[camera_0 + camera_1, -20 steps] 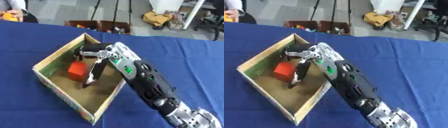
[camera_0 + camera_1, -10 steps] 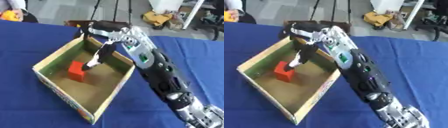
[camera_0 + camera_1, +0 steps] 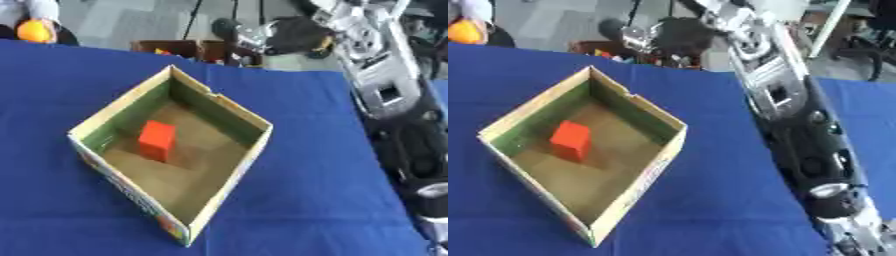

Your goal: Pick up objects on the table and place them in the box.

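The red block point(image 3: 157, 140) lies inside the box point(image 3: 234, 112) at centre left, no other object shows on the blue table point(image 3: 306, 200), and my right robot hand point(image 3: 642, 36), raised at the top edge, is too blurred to tell its state.

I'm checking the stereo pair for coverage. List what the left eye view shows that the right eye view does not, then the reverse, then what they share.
Only the left eye view: a wider band of blue tablecloth to the left of the box. Only the right eye view: a broad patch of that cloth to the right of the right arm. Both: the red block lying alone inside the box, the arm stretching up the right side away from the box, and an orange object at the top left corner.
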Available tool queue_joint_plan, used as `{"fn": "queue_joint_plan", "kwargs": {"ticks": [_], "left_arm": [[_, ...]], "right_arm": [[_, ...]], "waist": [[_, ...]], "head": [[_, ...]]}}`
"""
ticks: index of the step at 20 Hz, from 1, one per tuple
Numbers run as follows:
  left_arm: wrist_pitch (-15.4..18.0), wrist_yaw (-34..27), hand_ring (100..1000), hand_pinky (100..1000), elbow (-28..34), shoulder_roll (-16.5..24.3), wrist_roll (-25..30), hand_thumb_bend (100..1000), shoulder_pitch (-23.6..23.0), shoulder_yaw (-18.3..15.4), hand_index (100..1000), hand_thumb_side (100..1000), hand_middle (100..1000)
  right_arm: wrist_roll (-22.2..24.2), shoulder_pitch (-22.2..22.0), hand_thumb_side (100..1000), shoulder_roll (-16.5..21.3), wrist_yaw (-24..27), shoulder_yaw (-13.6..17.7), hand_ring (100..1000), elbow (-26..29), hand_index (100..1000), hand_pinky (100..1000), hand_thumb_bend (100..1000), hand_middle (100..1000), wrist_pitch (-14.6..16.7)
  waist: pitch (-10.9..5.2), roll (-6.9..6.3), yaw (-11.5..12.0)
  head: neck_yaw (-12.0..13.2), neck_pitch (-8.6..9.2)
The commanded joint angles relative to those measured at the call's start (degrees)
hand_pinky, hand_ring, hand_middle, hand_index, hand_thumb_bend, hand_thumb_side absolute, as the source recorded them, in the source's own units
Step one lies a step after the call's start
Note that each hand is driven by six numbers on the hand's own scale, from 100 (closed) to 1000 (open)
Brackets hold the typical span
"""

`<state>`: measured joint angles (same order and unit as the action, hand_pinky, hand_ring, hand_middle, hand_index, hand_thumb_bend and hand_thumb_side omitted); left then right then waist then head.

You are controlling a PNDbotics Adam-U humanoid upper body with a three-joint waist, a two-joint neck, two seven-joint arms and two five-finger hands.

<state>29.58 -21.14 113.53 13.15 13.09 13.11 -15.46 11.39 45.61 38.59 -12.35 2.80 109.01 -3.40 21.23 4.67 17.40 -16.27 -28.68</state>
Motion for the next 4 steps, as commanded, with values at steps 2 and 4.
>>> {"fn": "queue_joint_plan", "kwargs": {"ticks": [2,4], "left_arm": [[0.24,0.40,701,542,1.07,0.93,-0.32,100,-0.15,-0.65,883,908,810],[0.37,0.52,701,542,1.07,0.80,-0.39,100,-0.28,-0.69,883,908,810]], "right_arm": [[-13.29,-2.82,671,3.27,7.94,4.61,717,5.30,873,765,294,761,-0.22],[-19.83,-4.55,672,3.53,11.04,5.94,712,5.51,867,768,252,756,1.27]], "waist": [[-2.16,-1.64,-0.91],[-2.10,-2.07,-1.64]], "head": [[1.58,0.26],[2.21,0.21]]}}
